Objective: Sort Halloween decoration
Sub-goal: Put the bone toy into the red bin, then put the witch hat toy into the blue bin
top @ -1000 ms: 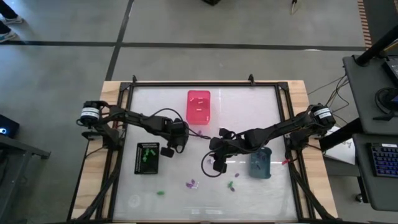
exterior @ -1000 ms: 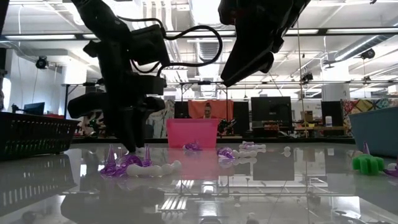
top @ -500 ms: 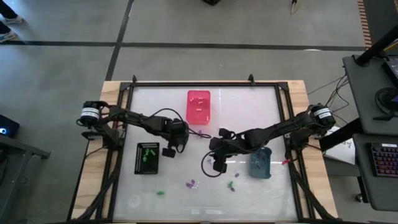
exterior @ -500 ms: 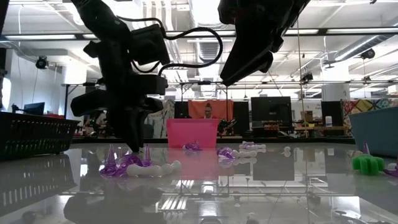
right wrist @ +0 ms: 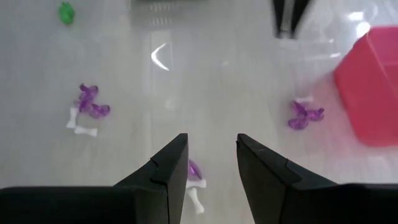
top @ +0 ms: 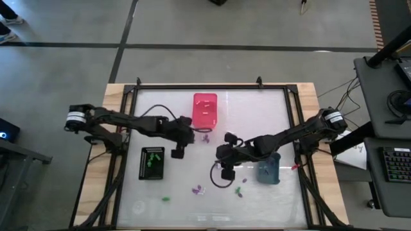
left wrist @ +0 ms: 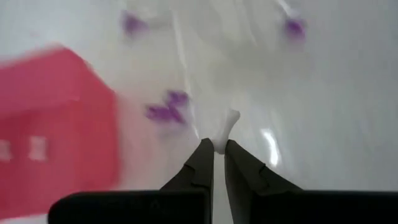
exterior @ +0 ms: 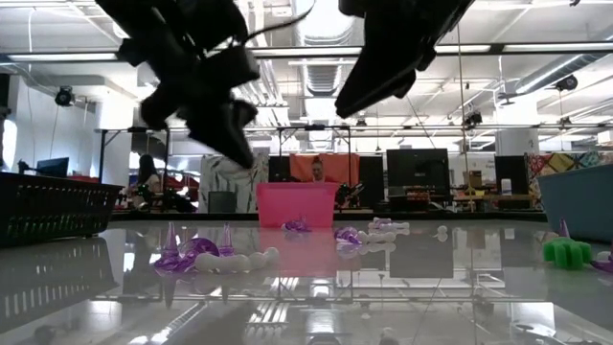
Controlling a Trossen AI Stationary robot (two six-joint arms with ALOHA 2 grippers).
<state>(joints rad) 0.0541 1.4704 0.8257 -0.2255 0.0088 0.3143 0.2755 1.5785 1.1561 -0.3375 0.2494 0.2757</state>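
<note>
High view: left pincer hangs over the table between the black bin and the pink bin. Right pincer sits mid-table, with the grey-blue bin just beside that arm. Loose pieces lie near the front: a purple cluster, 1 green bit, more by, plus purple bits next to the pink bin.

Low view: both arms are up off the glass, and purple and white pieces sit on the table below.

Left wrist view: the left pincer is clamped tight on a white bone-shaped piece, pinched only at 1 end, so most of it sticks out past the tips.

Right wrist view: the right pincer is partly open, nothing in it, hovering above a purple-and-white piece.

Risk, I'd say: that end-only pinch looks sketchy. A quick swing toward a bin could twist the bone loose and drop it among the purple bits. The 2 arms are also close, so they could bump.
</note>
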